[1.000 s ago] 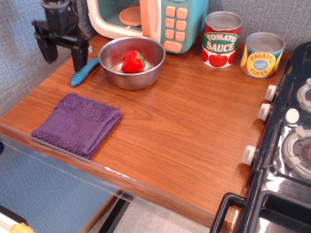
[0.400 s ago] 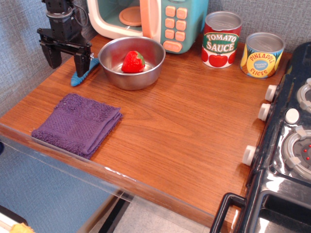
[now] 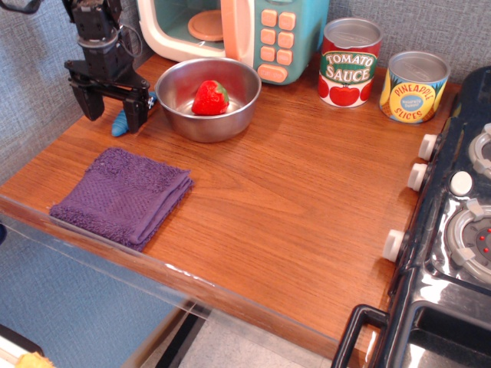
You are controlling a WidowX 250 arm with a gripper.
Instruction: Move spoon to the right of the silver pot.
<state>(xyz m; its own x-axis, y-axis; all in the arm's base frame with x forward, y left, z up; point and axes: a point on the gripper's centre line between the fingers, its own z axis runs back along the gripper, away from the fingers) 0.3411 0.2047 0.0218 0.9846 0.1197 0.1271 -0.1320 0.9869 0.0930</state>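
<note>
The silver pot (image 3: pixel 208 115) sits at the back left of the wooden counter with a red toy strawberry (image 3: pixel 210 97) inside. The spoon's blue handle (image 3: pixel 120 124) lies just left of the pot; only its lower end shows between my fingers, and its metal bowl is hidden. My black gripper (image 3: pixel 115 112) is open, low over the handle, with one finger on each side of it.
A folded purple cloth (image 3: pixel 123 195) lies near the front left edge. A toy microwave (image 3: pixel 238 31) stands behind the pot. Tomato sauce can (image 3: pixel 350 61) and pineapple can (image 3: pixel 414 86) stand at the back right. A toy stove (image 3: pixel 453 230) fills the right side.
My gripper has come down and forward over the spoon handle, which it now mostly hides. The spoon, pot and cloth have not moved.
</note>
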